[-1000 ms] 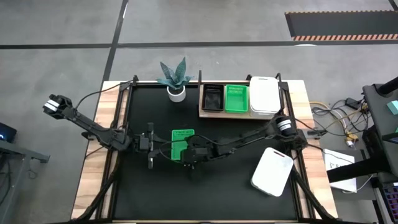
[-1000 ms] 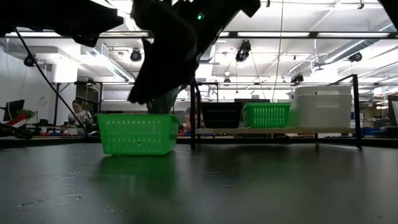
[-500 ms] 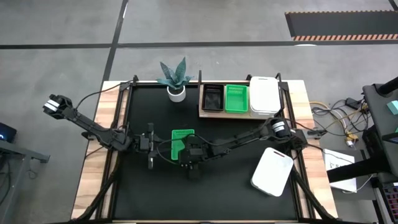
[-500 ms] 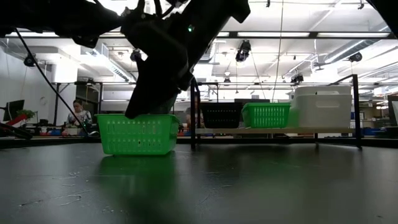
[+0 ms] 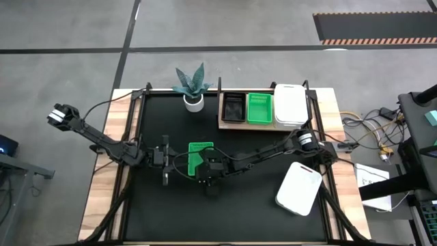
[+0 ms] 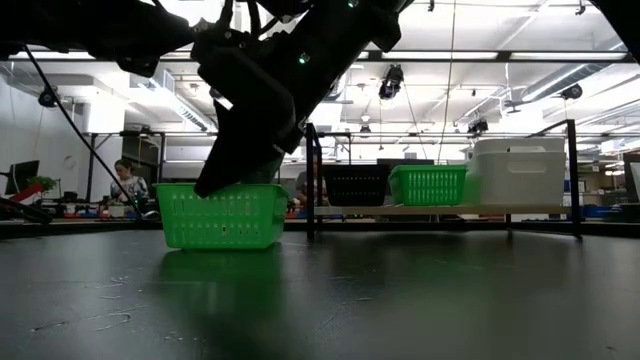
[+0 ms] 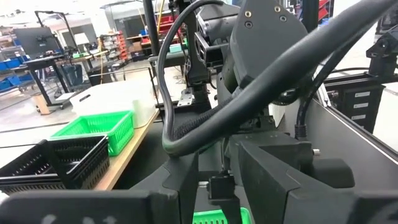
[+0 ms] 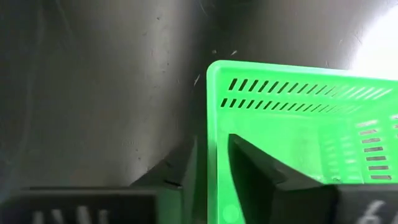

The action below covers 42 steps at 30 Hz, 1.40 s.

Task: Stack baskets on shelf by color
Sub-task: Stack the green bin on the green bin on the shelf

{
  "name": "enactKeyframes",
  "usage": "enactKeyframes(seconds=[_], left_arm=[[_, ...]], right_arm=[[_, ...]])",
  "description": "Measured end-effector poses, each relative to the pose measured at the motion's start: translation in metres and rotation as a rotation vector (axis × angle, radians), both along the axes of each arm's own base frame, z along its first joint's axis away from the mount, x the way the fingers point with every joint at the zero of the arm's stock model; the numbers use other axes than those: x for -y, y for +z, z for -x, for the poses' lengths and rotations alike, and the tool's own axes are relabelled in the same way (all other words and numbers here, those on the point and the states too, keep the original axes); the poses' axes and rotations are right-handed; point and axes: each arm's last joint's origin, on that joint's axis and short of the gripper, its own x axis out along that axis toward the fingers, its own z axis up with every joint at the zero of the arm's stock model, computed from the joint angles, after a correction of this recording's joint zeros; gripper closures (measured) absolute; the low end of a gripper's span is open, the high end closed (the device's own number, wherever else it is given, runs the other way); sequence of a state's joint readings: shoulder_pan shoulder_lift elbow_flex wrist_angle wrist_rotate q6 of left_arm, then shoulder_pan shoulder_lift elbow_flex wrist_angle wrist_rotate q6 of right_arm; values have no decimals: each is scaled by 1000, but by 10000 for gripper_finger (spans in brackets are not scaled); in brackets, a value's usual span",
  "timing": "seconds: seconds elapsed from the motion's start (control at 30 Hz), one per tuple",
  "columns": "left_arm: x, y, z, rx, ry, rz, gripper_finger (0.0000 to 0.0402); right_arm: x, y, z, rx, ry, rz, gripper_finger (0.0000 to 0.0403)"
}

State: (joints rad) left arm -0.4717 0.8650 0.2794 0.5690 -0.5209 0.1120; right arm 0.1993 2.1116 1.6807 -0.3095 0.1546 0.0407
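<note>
A green mesh basket (image 5: 200,154) stands on its base on the black tabletop, also seen in the low view (image 6: 222,214). My right gripper (image 8: 210,140) is open and points down at it (image 5: 205,171), with one finger on each side of a wall. My left gripper (image 5: 173,161) is open and waits just left of that basket. The shelf (image 5: 232,125) at the far side carries a black basket (image 5: 233,107), a green basket (image 5: 259,108) and stacked white baskets (image 5: 289,106). Another white basket (image 5: 299,188) lies on the table near the right edge. My right gripper comes from above with one finger (image 8: 261,177) inside the green basket and one finger (image 8: 180,171) outside it, straddling the wall's rim (image 8: 216,106) near a corner. A gap shows beside the outer finger. Whether the inner finger touches the wall, I cannot tell. The basket stands on the table.
A white plant pot (image 5: 194,102) with a green plant stands left of the shelf at the far edge. The shelf's black frame posts (image 6: 312,180) rise behind the green basket. Bare tabletop (image 5: 252,195) lies between the green basket and the loose white basket.
My right gripper has moved down and a little toward the table's left, until its fingers reach the green basket's rim. The basket has stayed where it was.
</note>
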Motion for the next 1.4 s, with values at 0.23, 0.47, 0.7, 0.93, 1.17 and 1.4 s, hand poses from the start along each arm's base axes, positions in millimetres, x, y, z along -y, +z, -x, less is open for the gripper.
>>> enactKeyframes(seconds=[0.23, 0.47, 0.7, 0.93, 1.17, 1.4], left_arm=[[0, 1, 0, 3, -1, 2, 302], [0, 3, 0, 25, -3, 14, 302], [0, 5, 0, 43, -3, 22, 302], [0, 5, 0, 48, -2, 25, 302], [0, 5, 0, 47, 2, 25, 302], [0, 5, 0, 47, 2, 25, 302]], right_arm=[[0, 0, 0, -3, 51, 46, 388], [-7, 26, 12, -12, 116, 88, 390], [-14, 70, 35, -5, 167, 114, 390], [-17, 106, 70, -69, 169, 178, 390], [3, 138, 110, -63, 112, 287, 391], [51, 158, 149, -23, 40, 329, 391]])
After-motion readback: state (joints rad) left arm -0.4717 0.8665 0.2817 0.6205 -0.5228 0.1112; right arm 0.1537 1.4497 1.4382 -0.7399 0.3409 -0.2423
